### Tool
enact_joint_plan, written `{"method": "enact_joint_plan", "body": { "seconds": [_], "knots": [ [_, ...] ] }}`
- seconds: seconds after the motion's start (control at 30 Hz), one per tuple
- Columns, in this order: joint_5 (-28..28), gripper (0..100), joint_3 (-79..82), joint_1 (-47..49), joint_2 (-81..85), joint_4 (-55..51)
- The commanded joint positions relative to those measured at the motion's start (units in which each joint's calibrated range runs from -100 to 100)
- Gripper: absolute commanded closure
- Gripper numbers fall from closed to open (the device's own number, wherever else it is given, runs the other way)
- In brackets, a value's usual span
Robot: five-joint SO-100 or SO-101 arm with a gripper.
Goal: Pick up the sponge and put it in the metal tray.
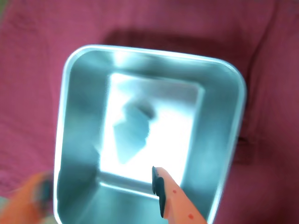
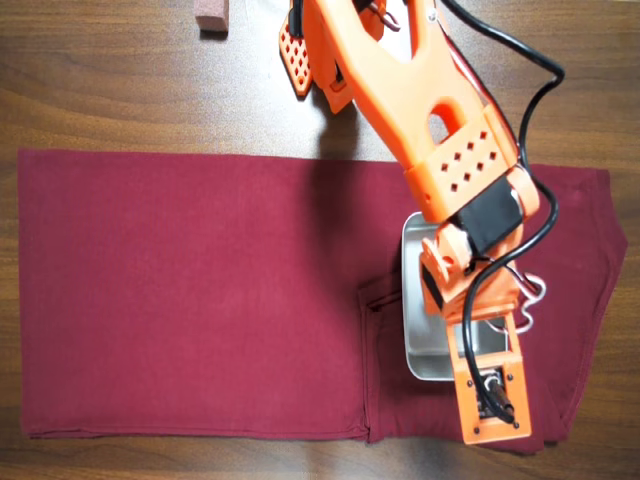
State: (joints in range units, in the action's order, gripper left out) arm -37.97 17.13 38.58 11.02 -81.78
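Observation:
The metal tray (image 1: 70, 116) fills the wrist view, shiny, with rounded corners, seen from straight above. In the overhead view the tray (image 2: 412, 300) lies on the dark red cloth at the right, mostly covered by my arm. My gripper (image 1: 100, 189) hangs over the tray's near end. Its fingers stand wide apart, one blurred orange finger (image 1: 32, 196) outside the left rim and one dark-padded fingertip (image 1: 159, 184) over the tray floor. Nothing is between them. The sponge does not show clearly. A blurred blue-grey patch (image 1: 133, 133) lies on the tray floor, and I cannot tell whether it is an object or a reflection.
A dark red cloth (image 2: 190, 290) covers most of the wooden table (image 2: 110, 90). A reddish-brown block (image 2: 212, 15) sits at the top edge, off the cloth. The arm's base (image 2: 330, 50) stands at the top centre. The cloth has a fold (image 2: 365, 360) beside the tray.

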Motion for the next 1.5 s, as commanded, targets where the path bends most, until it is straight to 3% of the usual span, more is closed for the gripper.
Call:
{"method": "enact_joint_plan", "body": {
  "seconds": [0.0,0.27,0.33,0.9,1.0,1.17,1.2,1.33,1.4,1.47],
  "knots": [
    [-0.5,64,-2.9,-1.3,0.0,-1.6],
    [0.9,53,-4.5,-2.0,-0.1,-0.7],
    [0.5,51,-6.7,-2.0,-0.6,-4.5],
    [2.2,49,-7.4,-3.1,0.4,-0.7],
    [1.9,35,-7.2,-3.1,0.3,1.3],
    [0.8,33,-6.4,-3.1,0.6,1.3],
    [-1.7,33,-4.7,-3.2,2.2,2.6],
    [-6.0,33,16.5,-11.3,20.2,28.0],
    [-5.1,33,21.5,-16.3,27.5,26.1],
    [-4.5,33,21.5,-18.3,31.9,17.7]
  ]
}}
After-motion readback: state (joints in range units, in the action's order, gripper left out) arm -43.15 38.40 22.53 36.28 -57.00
